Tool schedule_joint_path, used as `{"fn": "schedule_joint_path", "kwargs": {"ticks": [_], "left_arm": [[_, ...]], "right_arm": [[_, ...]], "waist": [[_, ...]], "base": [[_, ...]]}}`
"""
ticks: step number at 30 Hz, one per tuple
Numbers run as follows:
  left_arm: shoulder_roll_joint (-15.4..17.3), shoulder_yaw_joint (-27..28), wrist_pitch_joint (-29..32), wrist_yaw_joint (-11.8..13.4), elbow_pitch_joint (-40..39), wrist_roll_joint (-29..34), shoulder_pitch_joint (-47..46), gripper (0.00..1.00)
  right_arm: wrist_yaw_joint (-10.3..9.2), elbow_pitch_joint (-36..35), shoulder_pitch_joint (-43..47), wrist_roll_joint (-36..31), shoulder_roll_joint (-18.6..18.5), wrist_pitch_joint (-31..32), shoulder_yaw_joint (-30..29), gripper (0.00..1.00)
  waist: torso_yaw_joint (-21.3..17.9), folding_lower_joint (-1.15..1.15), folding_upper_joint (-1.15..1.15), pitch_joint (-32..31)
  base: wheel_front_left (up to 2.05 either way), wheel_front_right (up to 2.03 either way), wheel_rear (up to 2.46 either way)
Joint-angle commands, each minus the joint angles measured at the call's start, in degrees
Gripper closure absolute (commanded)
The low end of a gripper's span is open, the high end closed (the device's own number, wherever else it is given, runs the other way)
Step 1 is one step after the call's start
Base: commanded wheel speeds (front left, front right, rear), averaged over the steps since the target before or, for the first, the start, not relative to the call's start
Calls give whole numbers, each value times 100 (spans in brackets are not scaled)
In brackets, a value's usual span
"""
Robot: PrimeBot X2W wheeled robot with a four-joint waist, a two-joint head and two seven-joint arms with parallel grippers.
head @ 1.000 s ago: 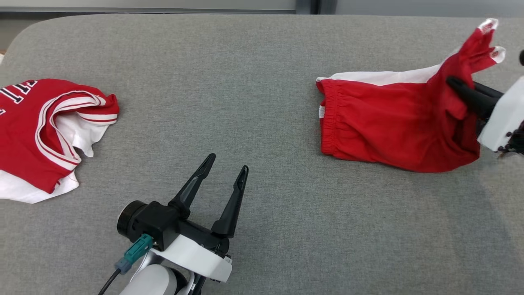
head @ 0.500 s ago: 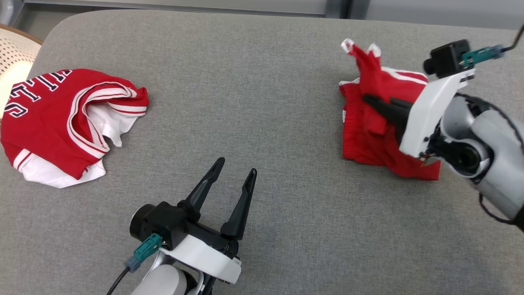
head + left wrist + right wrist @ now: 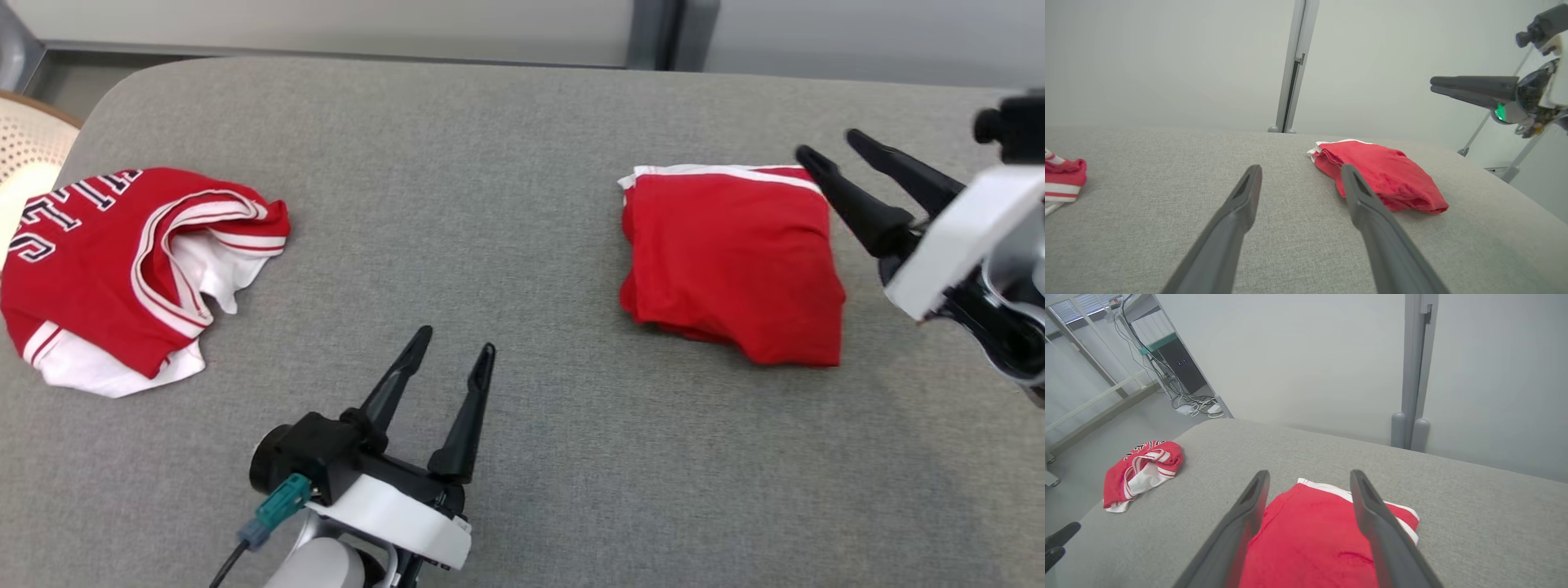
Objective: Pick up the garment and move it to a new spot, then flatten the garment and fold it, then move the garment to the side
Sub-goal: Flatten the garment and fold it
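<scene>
Where the head view looks down, the folded red garment (image 3: 731,261) lies on the grey bench (image 3: 522,163); the right claw (image 3: 829,144) is spread at its far right corner, touching nothing; the left claw (image 3: 455,340) is spread, well apart; left wrist view: garment beyond parted fingers; right wrist view: garment beneath parted fingers.

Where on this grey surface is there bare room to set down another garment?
The widest bare stretch of the grey surface lies between the crumpled jersey and the folded red shorts, beyond the left gripper. The near strip right of that gripper is free too. It is crowded by the right gripper, beside the shorts.
</scene>
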Motion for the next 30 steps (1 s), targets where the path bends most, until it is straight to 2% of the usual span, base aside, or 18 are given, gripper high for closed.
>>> {"fn": "schedule_joint_path", "kwargs": {"ticks": [1,5,7,10,12,16,18,19,22,25,30], "left_arm": [[23,128,-27,63,-21,-21,77,0],[37,466,-30,174,-103,11,250,0],[32,663,-31,238,-128,113,394,0],[-59,970,-31,303,-77,221,627,0],[-141,1175,-33,283,-70,379,757,0],[-387,1653,-26,184,-141,864,1091,0],[-506,1877,-26,90,-210,1093,1234,0],[-506,1877,-26,90,-210,1093,1234,0],[-637,2099,-26,-82,-333,1504,1404,0],[-723,2279,-26,-205,-323,1814,1612,0],[-788,2474,-26,-301,-97,2095,1849,0]], "right_arm": [[-9,-48,243,-263,-133,-276,-49,0],[-9,226,787,-1001,-192,-1107,-261,0],[-8,513,1147,-1323,27,-1452,-485,0],[-9,869,1678,-2097,424,-1627,-975,0],[-9,854,2069,-2751,770,-1635,-1824,0],[-9,285,3401,-4419,1680,-1620,-3692,0],[-9,-164,4039,-5227,2151,-1620,-4422,0],[-9,-164,4039,-5227,2151,-1620,-4422,0],[-9,-855,4841,-6126,2864,-1621,-5230,0],[-10,-1338,5422,-6690,3374,-1621,-5661,0],[-9,-1414,5974,-7011,3660,-1621,-5737,0]], "waist": [[-154,0,0,-135],[-367,0,0,-354],[-469,0,0,-499],[-563,0,0,-725],[-595,0,0,-867],[-594,0,0,-1145],[-580,0,0,-1264],[-580,0,0,-1264],[-563,0,0,-1335],[-566,0,0,-1392],[-636,0,0,-1503]], "base": [[0,0,0],[0,0,0],[0,0,0],[0,0,0],[0,0,0],[0,0,0],[0,0,0],[0,0,0],[0,0,0],[0,0,0],[0,0,0]]}}
